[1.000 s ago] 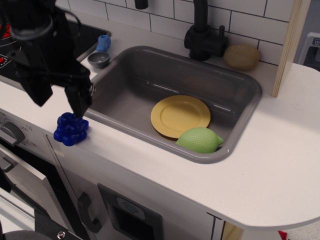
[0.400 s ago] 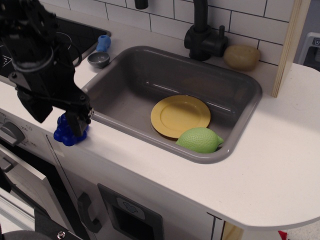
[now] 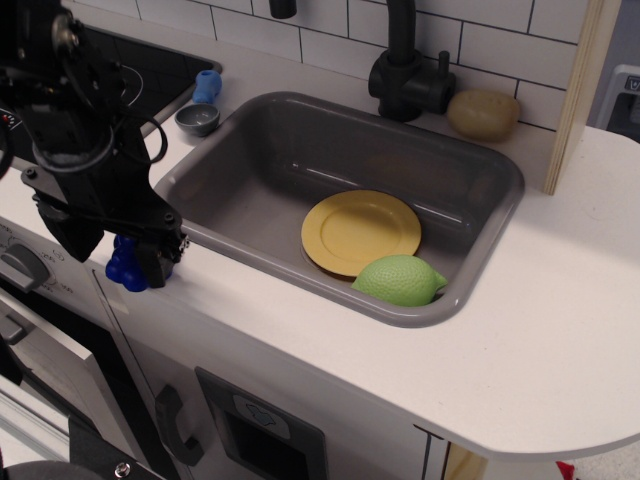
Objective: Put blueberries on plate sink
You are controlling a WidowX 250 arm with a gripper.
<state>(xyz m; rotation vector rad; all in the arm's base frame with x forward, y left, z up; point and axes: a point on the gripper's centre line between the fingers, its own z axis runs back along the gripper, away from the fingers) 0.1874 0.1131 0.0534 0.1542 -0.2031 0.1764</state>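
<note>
The blueberries (image 3: 124, 265), a deep-blue cluster, lie on the white counter at its front left edge, left of the sink (image 3: 260, 160). My black gripper (image 3: 120, 250) is lowered over them with its jaws apart on either side, so only the lower part of the cluster shows. The right finger (image 3: 160, 262) stands next to the berries. The mustard-yellow plate (image 3: 362, 230) lies on the bottom of the grey sink, well to the right of the gripper.
A green lemon (image 3: 400, 279) rests in the sink against the plate's front edge. A small grey bowl (image 3: 197, 119) and a pale-blue peg toy (image 3: 207, 86) stand behind the gripper. A black faucet (image 3: 405, 70) and a tan lump (image 3: 483, 113) are behind the sink.
My gripper has come down onto the blueberries, from above and behind them to straddling them. The berries have not moved.
</note>
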